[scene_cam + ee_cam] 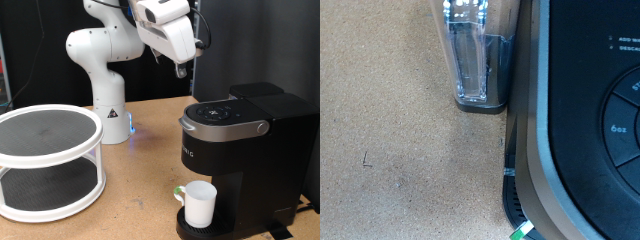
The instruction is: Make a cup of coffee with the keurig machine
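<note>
In the exterior view, nearest us stands the cup (pixel 199 204), a small white mug upright on the round drip tray of the keurig machine (pixel 245 160), its long axis vertical, its mouth facing up and its handle turned toward the exterior view's left, where a green mark sits beside it. The machine rises boxy and black over the cup at the exterior view's right, its rounded silver-rimmed lid down and its front facing the exterior view's bottom left. A white two-tier round rack (pixel 48 160) with dark mesh shelves fills the exterior view's left on the brown worktop (pixel 140 190). Behind it stands the white arm base (pixel 105 80), and the gripper (pixel 180 68) hangs in the air above the machine's lid, well apart from the cup; from here we cannot tell how far apart the fingers are. The wrist view looks straight down: we see the machine's dark lid (pixel 595 110) with faint button labels along one side, bare worktop beside it, and the machine's clear water tank with a dark base. A sliver of green and white (pixel 523 231) shows at the frame's edge, too small to identify. The spread of the fingers does not show here either.
</note>
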